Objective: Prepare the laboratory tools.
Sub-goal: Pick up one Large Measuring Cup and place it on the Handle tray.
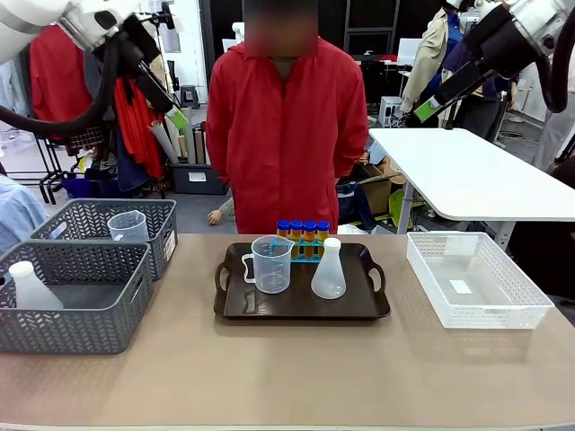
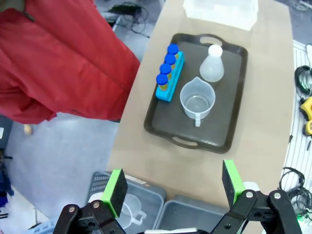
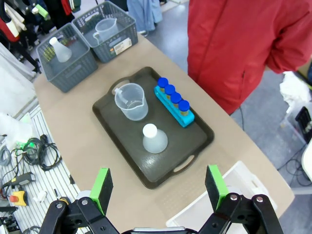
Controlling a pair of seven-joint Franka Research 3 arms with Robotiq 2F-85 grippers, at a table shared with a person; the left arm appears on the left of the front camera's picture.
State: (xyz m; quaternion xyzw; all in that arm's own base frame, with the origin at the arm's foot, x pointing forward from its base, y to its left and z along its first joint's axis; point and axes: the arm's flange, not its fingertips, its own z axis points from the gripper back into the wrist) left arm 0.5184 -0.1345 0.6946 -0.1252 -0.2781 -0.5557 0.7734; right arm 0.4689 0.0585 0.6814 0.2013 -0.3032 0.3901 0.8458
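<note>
Tabletop (image 1: 287, 377) in tan is seen from the robot's side, with a dark brown handled tray (image 1: 302, 310) at its middle. On the tray, a blue tube rack (image 1: 305, 244) stands along the far edge, holding 4 small orange tubes with blue caps (image 1: 303, 228). A clear measuring beaker (image 1: 269, 264) stands just in front of the rack, and a translucent white conical flask (image 1: 329, 269) stands just beside the beaker, on the robot's right of it.

2 grey baskets (image 1: 76, 287) are placed at the robot's left; a second beaker (image 1: 128, 226) sits in the farther one and a second flask (image 1: 31, 287) in the nearer. A white mesh bin (image 1: 476, 280) lies at the robot's right. A person in a red coat (image 1: 286, 126) stands at the far side.

Both arms are raised high above the table. The left gripper (image 2: 173, 187) is held with its green-padded fingers wide apart and nothing between them; the right gripper (image 3: 158, 187) is likewise spread wide and bare.
</note>
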